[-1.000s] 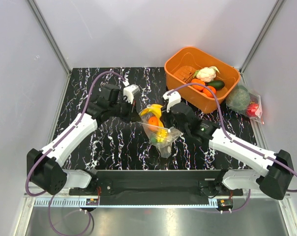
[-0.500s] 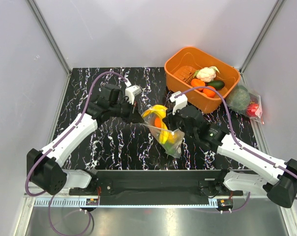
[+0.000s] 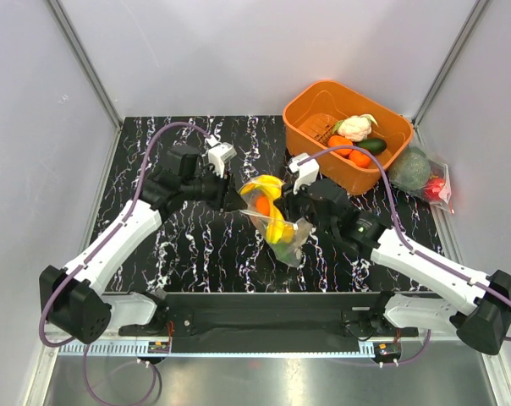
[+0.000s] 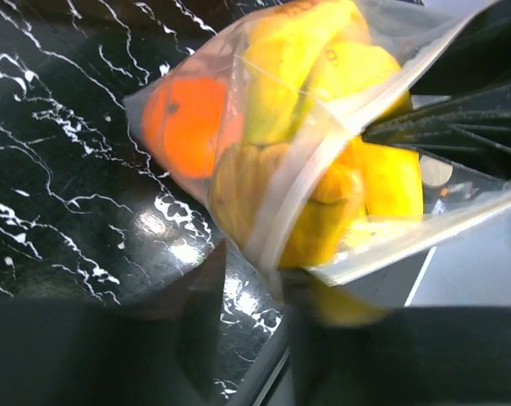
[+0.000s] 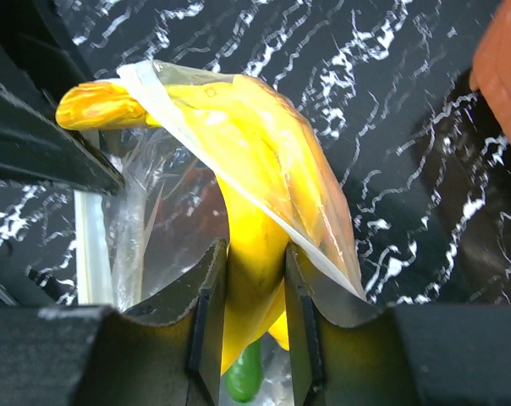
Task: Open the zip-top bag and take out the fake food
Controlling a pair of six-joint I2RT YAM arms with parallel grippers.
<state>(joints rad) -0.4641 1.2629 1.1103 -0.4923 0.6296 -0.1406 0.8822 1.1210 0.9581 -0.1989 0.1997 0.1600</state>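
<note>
The zip-top bag (image 3: 282, 237) hangs above the black table between both grippers, with an orange fruit (image 3: 262, 205) and yellow pieces (image 3: 277, 227) in it. My left gripper (image 3: 236, 200) is at the bag's left edge. In the left wrist view the bag's white zip strip (image 4: 281, 228) runs down between its blurred dark fingers (image 4: 205, 313), beside the orange fruit (image 4: 184, 123). My right gripper (image 3: 296, 211) is on the bag's right side. In the right wrist view (image 5: 255, 296) it is shut on a long yellow piece (image 5: 251, 245), with bag film (image 5: 306, 211) draped over it. A dark-green vegetable (image 5: 245, 376) shows below.
An orange bin (image 3: 306, 95) stands at the back right with a white cauliflower (image 3: 355, 127), orange fruits and a dark-green piece inside. An undotted clear bag with a big green ball (image 3: 410, 169) and a red item (image 3: 438, 188) lies right of it. Grey walls enclose the table.
The bag has been drawn up and hangs more upright between the grippers. My right gripper has risen slightly. My left gripper has opened slightly.
</note>
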